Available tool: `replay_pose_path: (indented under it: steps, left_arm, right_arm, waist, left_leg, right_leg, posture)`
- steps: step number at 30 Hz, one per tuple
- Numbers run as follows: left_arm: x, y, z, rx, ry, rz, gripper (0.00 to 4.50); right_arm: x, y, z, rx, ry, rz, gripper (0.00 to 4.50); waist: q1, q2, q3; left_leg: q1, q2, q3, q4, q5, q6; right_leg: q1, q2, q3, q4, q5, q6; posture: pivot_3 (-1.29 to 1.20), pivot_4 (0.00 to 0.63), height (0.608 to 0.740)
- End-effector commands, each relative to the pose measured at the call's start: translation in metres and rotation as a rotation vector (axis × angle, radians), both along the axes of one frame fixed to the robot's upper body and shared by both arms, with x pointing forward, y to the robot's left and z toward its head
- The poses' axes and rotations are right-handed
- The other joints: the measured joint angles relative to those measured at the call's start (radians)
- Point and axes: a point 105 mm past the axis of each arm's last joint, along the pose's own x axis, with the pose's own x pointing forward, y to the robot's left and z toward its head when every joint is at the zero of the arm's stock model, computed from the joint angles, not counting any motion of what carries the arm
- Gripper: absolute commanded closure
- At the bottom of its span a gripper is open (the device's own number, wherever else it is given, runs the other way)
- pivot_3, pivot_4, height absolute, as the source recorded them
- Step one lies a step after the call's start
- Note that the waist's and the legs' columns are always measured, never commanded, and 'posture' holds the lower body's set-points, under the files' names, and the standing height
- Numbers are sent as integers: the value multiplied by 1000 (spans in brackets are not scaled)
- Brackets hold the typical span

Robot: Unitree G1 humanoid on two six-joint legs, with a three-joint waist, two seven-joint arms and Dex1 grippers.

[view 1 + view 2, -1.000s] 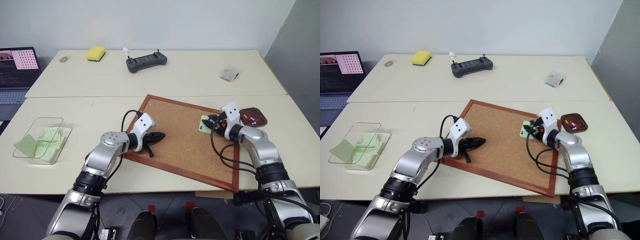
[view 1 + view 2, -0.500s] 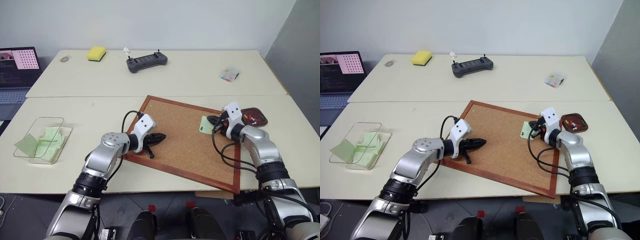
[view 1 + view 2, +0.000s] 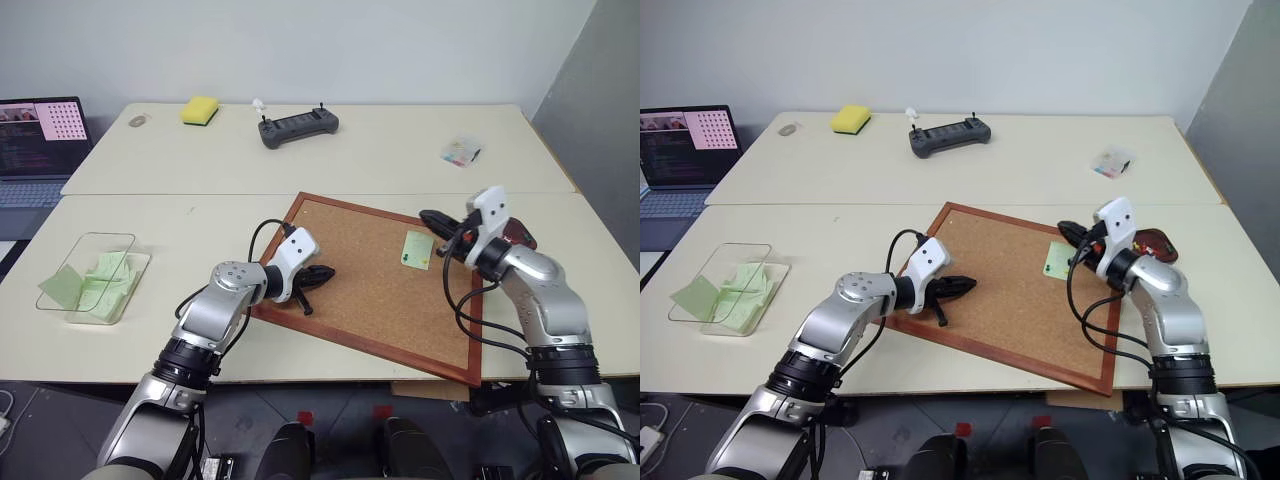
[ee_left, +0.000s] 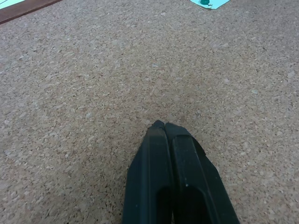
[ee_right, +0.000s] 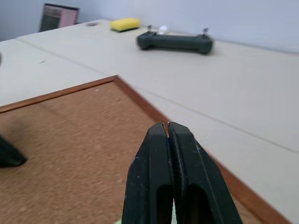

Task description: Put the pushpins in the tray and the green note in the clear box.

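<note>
- At the far left of the pale bench (image 3: 150, 220), the clear box (image 3: 95, 277) already holds several green paper slips.
- The left end effector (image 3: 322, 272) rests on the cork board (image 3: 370, 290) near its left edge, its two black fingers pressed together and empty.
- One green note (image 3: 417, 248) lies flat toward the board's right side, with a small dark-green pushpin head near its lower edge, so it seems still pinned.
- The right end effector (image 3: 430, 217) hovers just above and beside that note, fingers pressed together; whether they pinch a pin is too small to tell.
- The reddish-brown tray (image 3: 1158, 243), at the board's right edge, is largely hidden behind the right arm.
- Judgement: the task looks well along; remaining pins to the tray, then this note to the box.
</note>
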Motion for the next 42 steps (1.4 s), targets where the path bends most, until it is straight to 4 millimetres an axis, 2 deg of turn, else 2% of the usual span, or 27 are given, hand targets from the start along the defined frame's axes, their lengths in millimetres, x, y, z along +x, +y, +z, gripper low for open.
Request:
replay_pose_path:
  steps: [1, 4, 6, 11, 16, 21, 25, 33, 38, 40, 41, 42]
  left_arm:
    - [-2, 6, -22, 54, 65, 31, 4500]
    - [-3, 6, -24, 53, 71, 28, 4500]
    - [-3, 6, -25, 56, 74, 27, 4500]
    - [-1, 5, -23, 57, 73, 22, 4500]
    - [-1, 5, -21, 53, 70, 16, 4500]
    - [-3, 8, -21, 51, 71, 18, 4500]
    - [-4, 9, -22, 51, 72, 24, 4500]
    - [-6, 10, -22, 48, 70, 26, 4500]
    - [-5, 8, -22, 46, 67, 26, 4500]
    - [-4, 7, -22, 45, 66, 25, 4500]
    - [-4, 7, -22, 45, 65, 25, 4500]
    - [-4, 7, -22, 44, 64, 26, 4500]
  right_arm:
    - [4, -61, 20, -55, -71, -315, 4471]
    - [7, -96, 12, -60, -23, -472, 4471]
    - [10, -109, 3, -40, 34, -521, 4471]
    - [19, -122, -11, 78, 136, -555, 4471]
    - [32, -133, -18, 129, 165, -594, 4471]
    - [42, -133, -25, 146, 181, -601, 4471]
    - [46, -133, -29, 141, 181, -605, 3839]
    - [48, -136, -29, 113, 168, -619, 2180]
    - [47, -135, -23, 102, 139, -599, 1164]
    - [45, -128, -17, 61, 107, -548, 640]
    - [43, -123, -16, 37, 96, -520, 515]
    - [39, -111, -12, 32, 81, -441, 247]
  waist:
    - [2, 1, 0]
    - [3, 1, -1]
    - [2, 1, -1]
    - [-2, 4, -2]
    - [-1, 5, -3]
    - [-1, 5, -3]
    - [-2, 5, -3]
    - [-4, 5, -3]
    - [-4, 5, -3]
    - [-4, 5, -3]
    - [-4, 5, -3]
    - [-3, 5, -3]
  left_leg:
    - [0, 0, 0, 0, 0, 0]
    - [0, 0, 0, 0, 0, 0]
    - [0, 0, 0, 0, 0, 0]
    - [2, 0, 3, 0, 1, 1]
    - [2, 0, 3, 0, 1, 1]
    - [1, 0, 3, -1, 1, 1]
    - [1, 0, 3, -1, 1, 1]
    - [1, 0, 3, -1, 1, 1]
    - [1, 0, 3, -1, 1, 1]
    - [1, 0, 3, -1, 1, 1]
    - [1, 0, 3, -1, 1, 1]
    - [1, 0, 3, -1, 1, 1]
  right_leg:
    - [0, 0, 0, 0, 0, 0]
    - [0, 0, 0, 0, 0, 0]
    - [0, 0, 0, 0, 0, 0]
    - [1, 0, 2, 0, 0, 0]
    - [1, 0, 2, 0, 0, 0]
    - [1, 0, 2, 0, 0, 0]
    - [1, 0, 2, 0, 0, 0]
    - [1, 0, 2, 0, 0, 0]
    - [1, 0, 2, 0, 0, 0]
    - [1, 0, 2, -1, 0, 0]
    - [1, 0, 2, -1, 0, 0]
    - [1, 0, 2, -1, 0, 0]
  posture:
    - [0, 150, 740]
    - [0, 150, 740]
    - [0, 150, 740]
    - [0, 150, 740]
    - [0, 150, 740]
    - [0, 150, 740]
    - [0, 150, 740]
    - [0, 150, 740]
    - [0, 150, 740]
    - [0, 150, 740]
    - [0, 150, 740]
    - [0, 150, 740]
